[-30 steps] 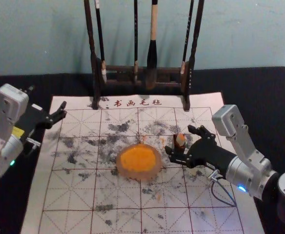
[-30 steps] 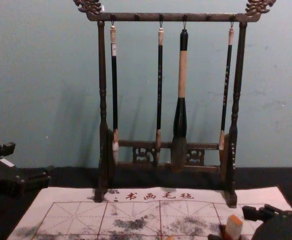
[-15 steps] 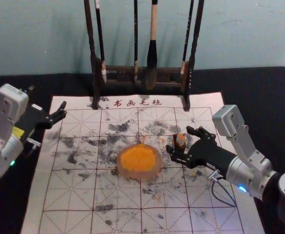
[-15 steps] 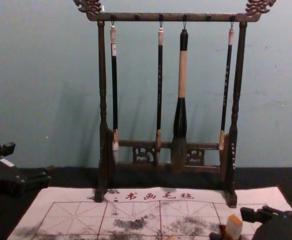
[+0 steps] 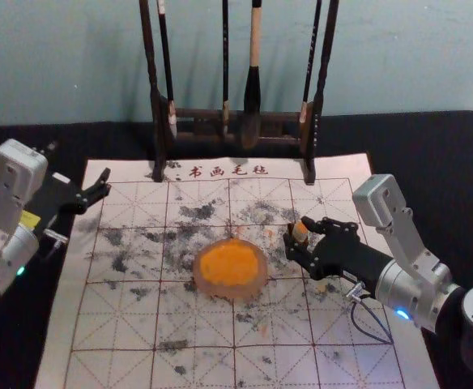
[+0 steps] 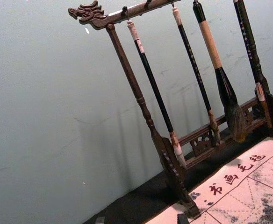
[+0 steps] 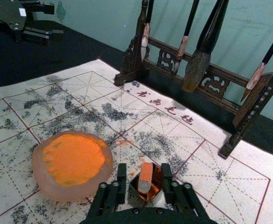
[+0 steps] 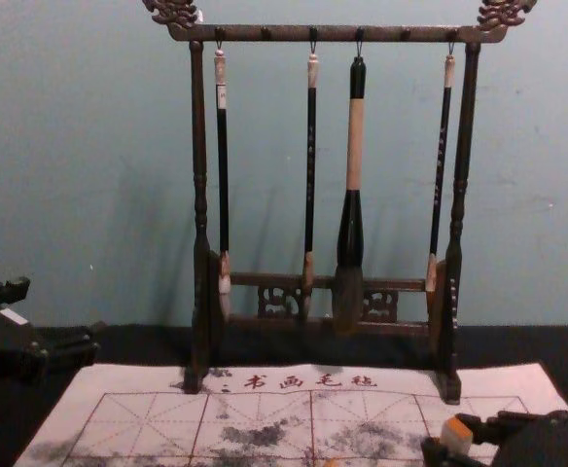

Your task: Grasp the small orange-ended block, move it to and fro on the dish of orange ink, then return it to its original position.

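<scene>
My right gripper (image 5: 296,228) is at the mat's right part, its fingers apart on either side of the orange-ended block (image 5: 301,234). In the right wrist view the block (image 7: 146,176) stands in a shiny copper-coloured holder (image 7: 157,188), between the fingertips of the right gripper (image 7: 144,169), with narrow gaps beside it. The block (image 8: 457,437) leans slightly in the chest view. Left of it, the round dish (image 5: 206,288) holds orange ink (image 5: 232,265). My left gripper (image 5: 101,185) stays parked at the left, open and holding nothing; its fingertips (image 6: 100,220) edge into the left wrist view.
A dark wooden rack (image 5: 159,146) with several hanging brushes, one of them a thick brush (image 8: 351,233), stands at the back. Beneath lies a white gridded mat (image 5: 115,324) with grey and black stains, on a black tablecloth (image 5: 431,146).
The right gripper's fingers have drawn closer together around the block and its holder. The block's top looks slightly more tilted. The left arm has kept still.
</scene>
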